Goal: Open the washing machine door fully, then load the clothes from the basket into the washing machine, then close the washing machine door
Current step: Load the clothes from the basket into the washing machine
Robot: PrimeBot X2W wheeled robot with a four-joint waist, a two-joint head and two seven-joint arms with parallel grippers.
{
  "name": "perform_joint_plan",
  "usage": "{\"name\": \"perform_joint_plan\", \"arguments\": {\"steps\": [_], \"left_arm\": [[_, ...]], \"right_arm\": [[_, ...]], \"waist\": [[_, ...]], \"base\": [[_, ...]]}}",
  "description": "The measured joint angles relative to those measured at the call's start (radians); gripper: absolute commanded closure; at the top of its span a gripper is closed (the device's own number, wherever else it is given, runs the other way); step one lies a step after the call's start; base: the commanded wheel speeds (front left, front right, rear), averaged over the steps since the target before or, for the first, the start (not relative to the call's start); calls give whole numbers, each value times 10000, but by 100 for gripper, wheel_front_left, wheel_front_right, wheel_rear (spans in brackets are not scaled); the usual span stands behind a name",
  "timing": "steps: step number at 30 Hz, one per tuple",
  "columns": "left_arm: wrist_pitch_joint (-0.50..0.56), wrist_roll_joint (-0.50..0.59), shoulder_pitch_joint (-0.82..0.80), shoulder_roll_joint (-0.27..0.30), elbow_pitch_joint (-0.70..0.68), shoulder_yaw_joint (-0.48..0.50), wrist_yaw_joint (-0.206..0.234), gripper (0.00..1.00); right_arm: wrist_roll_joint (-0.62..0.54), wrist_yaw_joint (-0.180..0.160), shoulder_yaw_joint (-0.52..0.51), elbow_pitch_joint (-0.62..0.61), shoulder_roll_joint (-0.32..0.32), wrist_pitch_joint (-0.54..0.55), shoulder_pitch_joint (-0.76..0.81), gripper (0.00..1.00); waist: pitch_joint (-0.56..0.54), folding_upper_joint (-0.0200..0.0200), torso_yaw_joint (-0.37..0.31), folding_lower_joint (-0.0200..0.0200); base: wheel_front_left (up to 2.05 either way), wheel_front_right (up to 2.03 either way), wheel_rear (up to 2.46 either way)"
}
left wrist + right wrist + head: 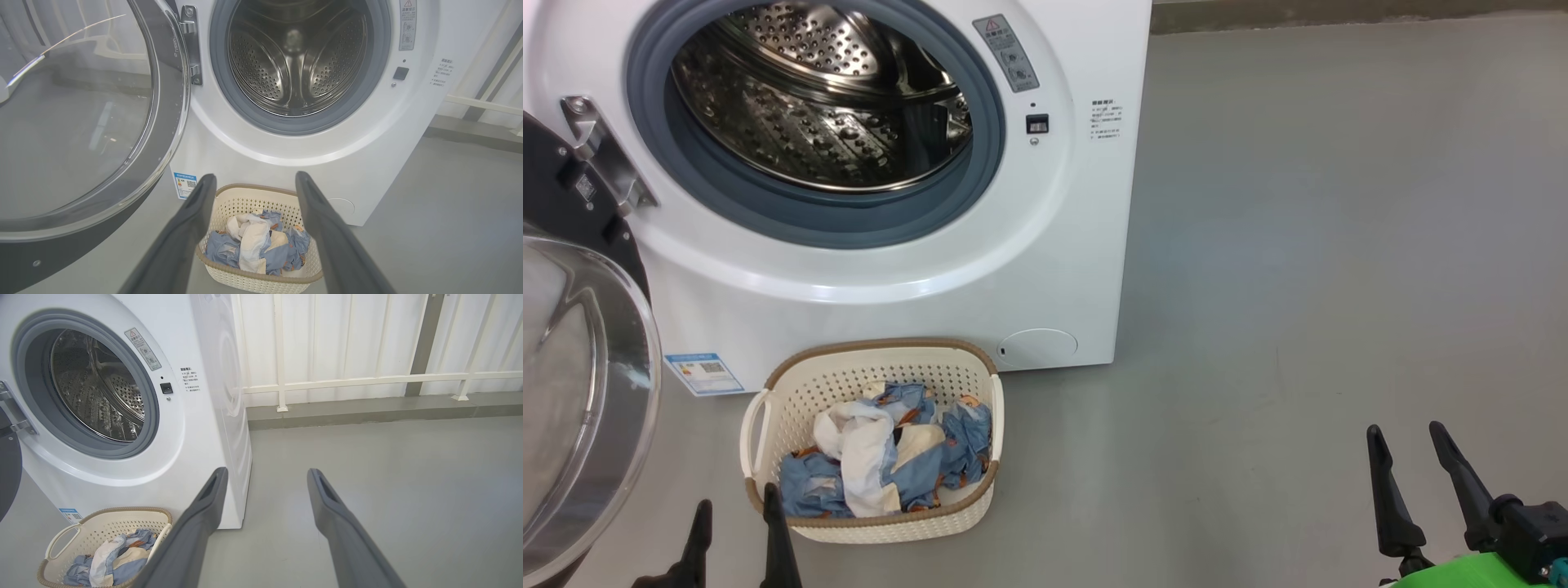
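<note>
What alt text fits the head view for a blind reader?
A white front-loading washing machine stands with its round black-rimmed glass door swung open at left, baring the perforated steel drum. Before it on the grey floor sits a cream perforated plastic basket of light-blue and white clothes. The left gripper and right gripper hang open, empty.

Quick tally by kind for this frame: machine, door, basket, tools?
washing machine: 1
door: 1
basket: 1
tools: 2 (left tool, right tool, both open)
Total: 5
The clothes are a tangled pile, so they are not counted.
</note>
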Motion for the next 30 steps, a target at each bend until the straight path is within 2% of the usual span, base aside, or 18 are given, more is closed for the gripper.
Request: {"name": "perform_joint_plan", "arguments": {"steps": [8, 14, 28, 30], "left_arm": [[0, -88, 44, 0, 113, -29, -13, 0], [0, 184, 44, 0, 194, 84, -192, 0], [0, 182, 42, 0, 249, 136, -167, 0], [0, 263, 38, 0, 226, 138, -61, 0]], "right_arm": [[0, 0, 21, -2, 4, -2, 2, 0], [0, 0, 38, -4, 12, 0, 2, 0], [8, 0, 50, -2, 8, 0, 0, 0], [17, 0, 50, -2, 6, 0, 0, 0]], "waist": [[49, 0, 30, 0], [100, 0, 48, -1], [187, 0, 68, 0], [201, 0, 77, 0]], "base": [[0, 0, 0], [30, -30, 0], [94, -115, 22], [54, -72, 18]]}}
